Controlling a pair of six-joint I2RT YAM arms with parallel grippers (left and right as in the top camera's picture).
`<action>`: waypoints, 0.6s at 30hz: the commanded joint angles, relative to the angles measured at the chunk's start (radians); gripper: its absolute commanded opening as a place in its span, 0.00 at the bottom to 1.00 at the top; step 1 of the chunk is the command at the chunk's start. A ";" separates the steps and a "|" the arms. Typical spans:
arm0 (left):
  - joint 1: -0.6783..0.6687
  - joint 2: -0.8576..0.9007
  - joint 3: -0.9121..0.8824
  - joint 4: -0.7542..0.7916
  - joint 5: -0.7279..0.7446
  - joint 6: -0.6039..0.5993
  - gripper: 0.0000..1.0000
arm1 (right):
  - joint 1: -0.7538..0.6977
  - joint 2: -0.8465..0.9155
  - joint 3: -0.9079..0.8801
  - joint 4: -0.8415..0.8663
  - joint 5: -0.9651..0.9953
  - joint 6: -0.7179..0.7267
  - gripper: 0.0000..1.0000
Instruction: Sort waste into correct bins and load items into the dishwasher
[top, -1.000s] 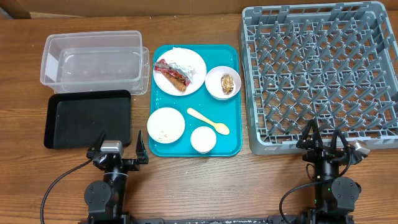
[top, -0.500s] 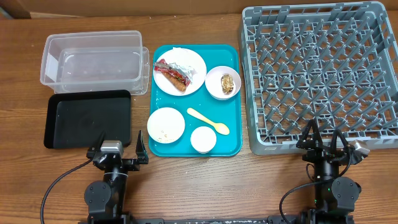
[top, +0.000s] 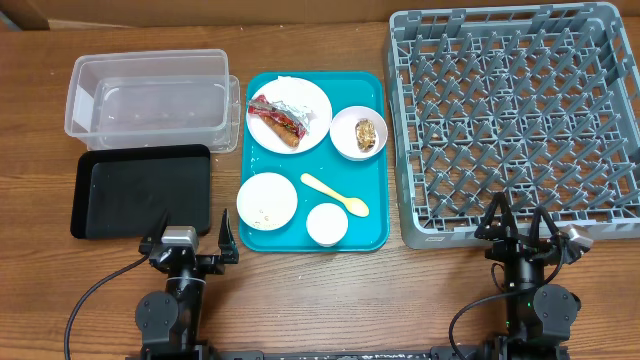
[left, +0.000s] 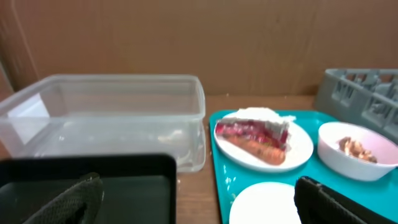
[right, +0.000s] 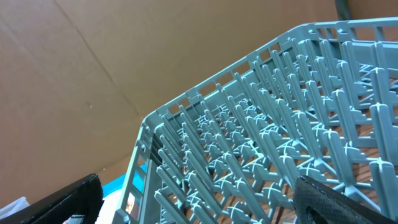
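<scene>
A white plate on the teal tray holds a brown sausage, a red-and-silver foil wrapper and a white napkin. A white bowl holds a brown food lump. Another white bowl has rice grains, beside a small white cup and a pale yellow spoon. The clear tub and black tray lie left. The grey dish rack is right. My left gripper is open below the black tray. My right gripper is open at the rack's near edge.
The brown wooden table carries everything. A cardboard wall stands behind. The plate and food-lump bowl also show in the left wrist view, past the clear tub.
</scene>
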 joint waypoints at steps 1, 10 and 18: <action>0.005 -0.010 -0.004 0.042 0.034 -0.003 1.00 | 0.002 -0.008 -0.010 0.016 -0.008 -0.008 1.00; 0.005 0.009 0.152 0.027 0.090 -0.021 1.00 | 0.001 -0.002 0.229 0.018 -0.112 -0.191 1.00; 0.005 0.316 0.455 -0.071 0.154 0.086 1.00 | 0.001 0.174 0.558 -0.166 -0.124 -0.235 1.00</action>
